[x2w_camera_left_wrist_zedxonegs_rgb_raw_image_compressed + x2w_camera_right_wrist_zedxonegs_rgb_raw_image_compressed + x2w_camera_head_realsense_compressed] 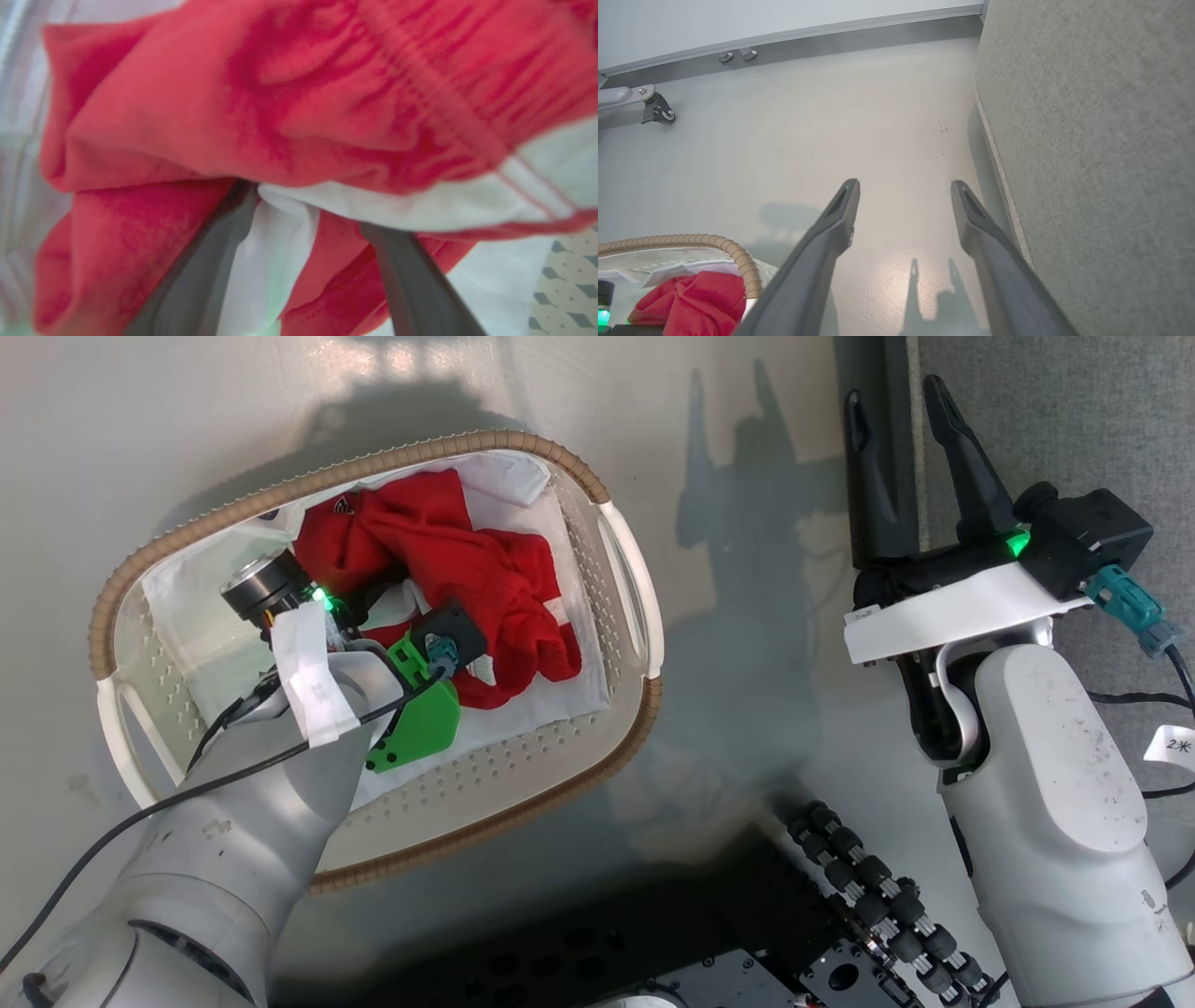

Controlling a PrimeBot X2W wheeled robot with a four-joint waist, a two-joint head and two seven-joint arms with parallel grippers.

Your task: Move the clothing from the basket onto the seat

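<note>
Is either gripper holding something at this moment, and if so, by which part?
Nothing is held. The left gripper is open, its tips in the clothing but not closed on it. The right gripper is open and empty.

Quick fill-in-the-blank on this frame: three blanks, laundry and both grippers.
The clothing in the basket is mostly ___.
The left gripper, pushed into that fabric, is not shut but ___.
The right gripper hangs above the ___, beside the seat.
Missing: red; open; floor.
</note>
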